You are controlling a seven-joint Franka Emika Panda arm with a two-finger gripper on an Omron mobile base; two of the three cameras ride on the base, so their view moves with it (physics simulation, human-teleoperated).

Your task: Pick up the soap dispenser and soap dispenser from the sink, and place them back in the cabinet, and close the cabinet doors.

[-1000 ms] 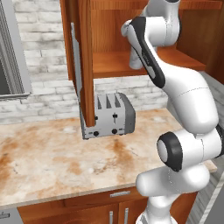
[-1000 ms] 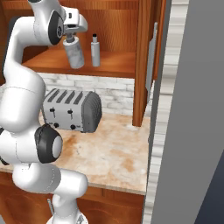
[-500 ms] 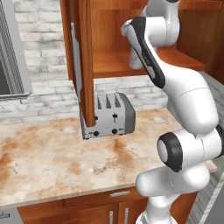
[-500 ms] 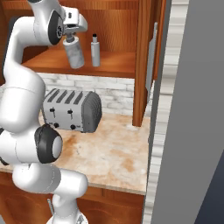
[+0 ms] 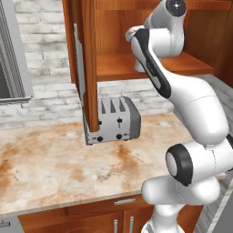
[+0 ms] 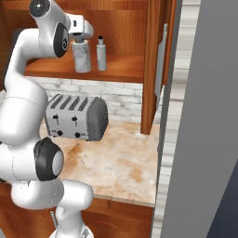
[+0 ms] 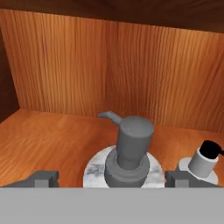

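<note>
A: Reddish-brown wood up top in the left base view: the cabinet [image 5: 150, 63] hangs open above the worktop [image 5: 68, 164], one door [image 5: 88, 63] swung out edge-on in front of a grey toaster [image 5: 113, 120]. The white arm [image 5: 182, 91] reaches up onto the shelf.

B: And from the right base view?

A: There the marbled soap bottle [image 6: 82, 56] stands upright on the shelf, directly under the claw [image 6: 82, 41]. The slim white bottle [image 6: 101, 55] with the black top stands just beside it, apart from it. The other door [image 6: 161, 69] is open too, its silver handle showing. The toaster [image 6: 76, 117] sits on the worktop [image 6: 121, 162] below.

B: Is the claw holding anything?

A: In the hand view, no. The fingertips [image 7: 43, 178] stand spread wide on either side of the marbled bottle [image 7: 127, 164], clear of its body, the grey pump spout pointing left. The slim bottle [image 7: 202, 162] is off to the right, and the wooden back wall [image 7: 109, 70] rises behind both.
</note>
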